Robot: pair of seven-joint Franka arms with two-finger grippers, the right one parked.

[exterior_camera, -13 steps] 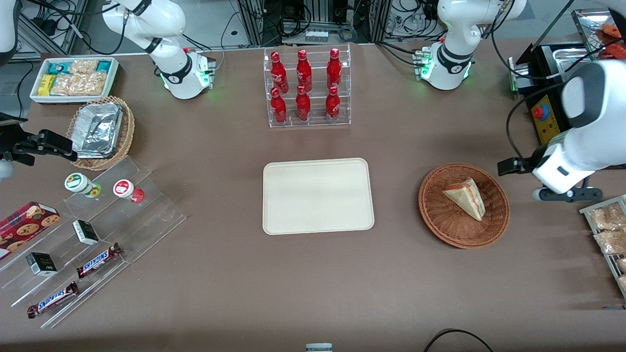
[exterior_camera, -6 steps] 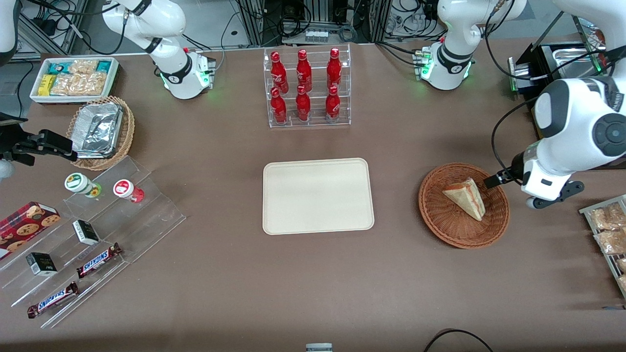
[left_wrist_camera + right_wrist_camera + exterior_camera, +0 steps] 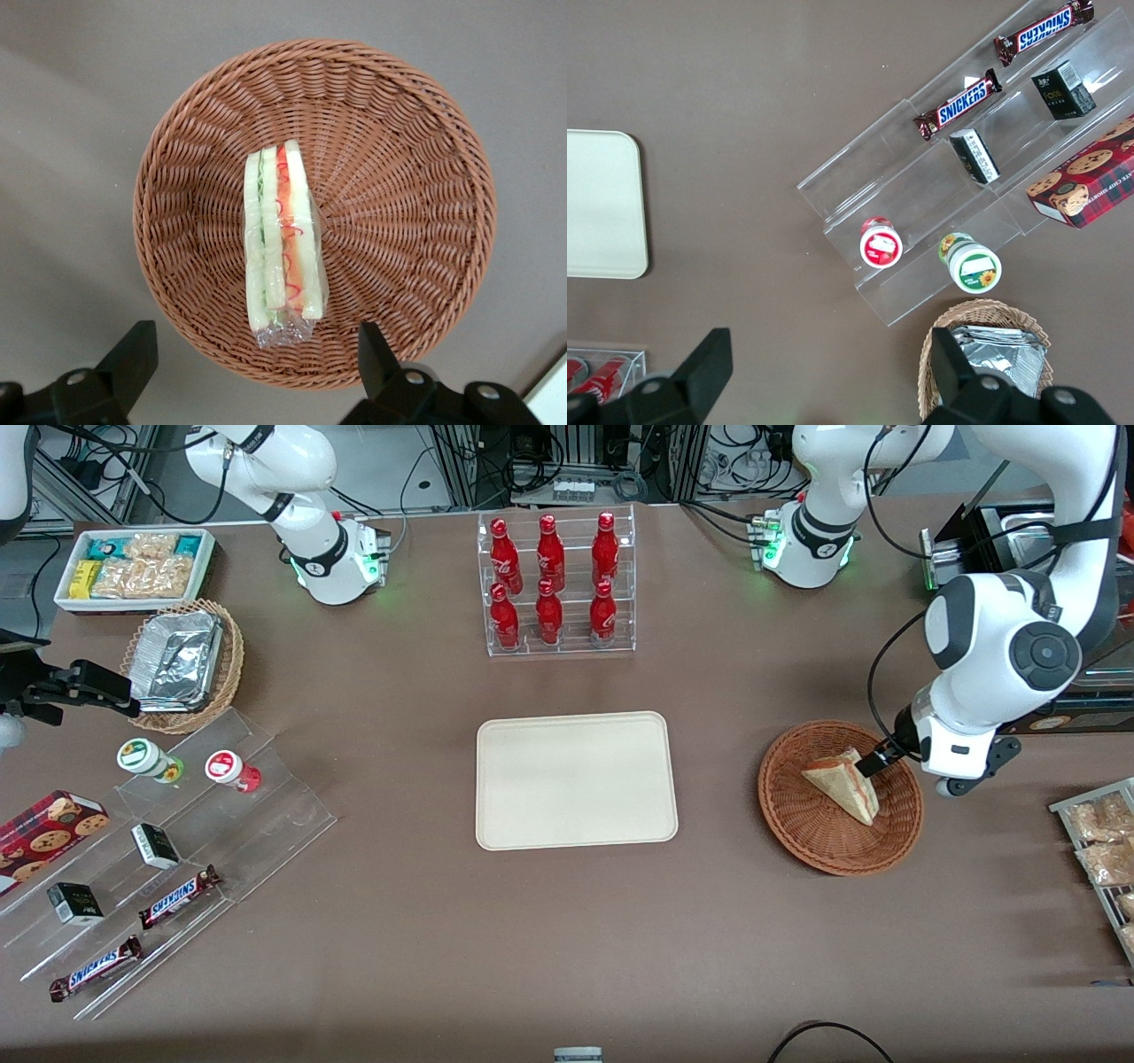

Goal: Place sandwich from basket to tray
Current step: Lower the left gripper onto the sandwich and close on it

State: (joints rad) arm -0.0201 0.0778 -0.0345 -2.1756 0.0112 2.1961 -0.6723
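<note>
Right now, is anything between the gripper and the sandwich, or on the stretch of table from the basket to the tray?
Nothing visible. The open gripper hangs above the sandwich in the basket; bare table separates basket and tray.

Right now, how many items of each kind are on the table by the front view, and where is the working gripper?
Red bottles: 6
Snickers bars: 2
Wicker baskets: 2
Sandwich: 1
Tray: 1
Total: 12
The left gripper hangs open above the sandwich in the reddish-brown basket.
</note>
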